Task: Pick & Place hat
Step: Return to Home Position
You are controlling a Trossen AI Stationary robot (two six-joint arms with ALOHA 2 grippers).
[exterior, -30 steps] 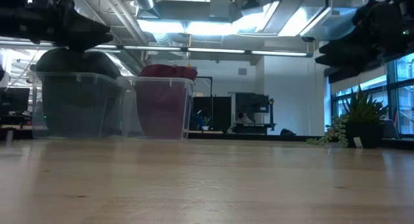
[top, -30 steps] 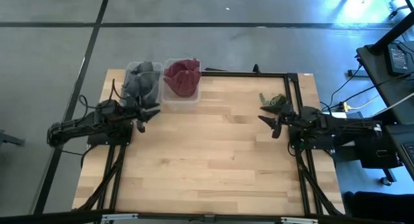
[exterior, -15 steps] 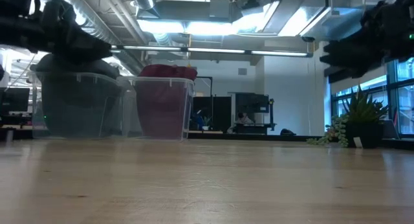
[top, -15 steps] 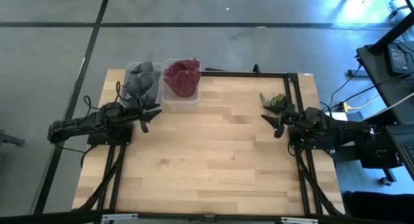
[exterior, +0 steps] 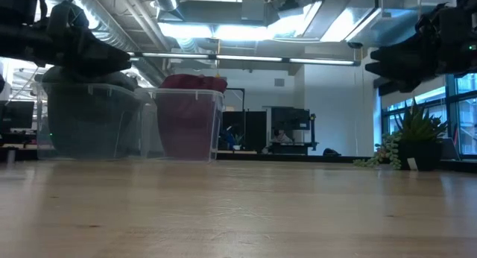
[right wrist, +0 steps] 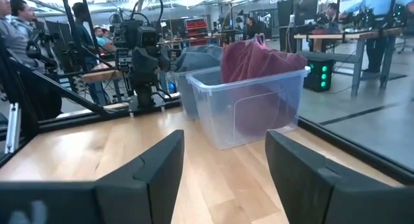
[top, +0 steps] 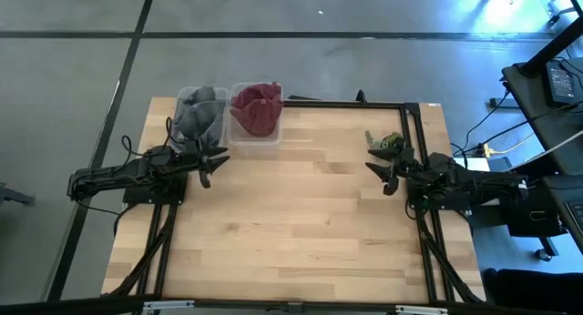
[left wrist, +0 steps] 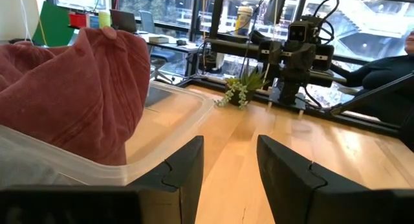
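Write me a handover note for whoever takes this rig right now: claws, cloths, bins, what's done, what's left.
Left claw: open, empty, raised over the table's left side, next to the left transparent bin.
Right claw: open, empty, raised over the table's right side, near the small plant.
Cloths: gray cloths sit in the left transparent bin; red cloths sit in the right transparent bin, heaped above its rim.
Done: no cloth shows on the table, so sorting looks complete.
Left: probably only parking both arms at home.
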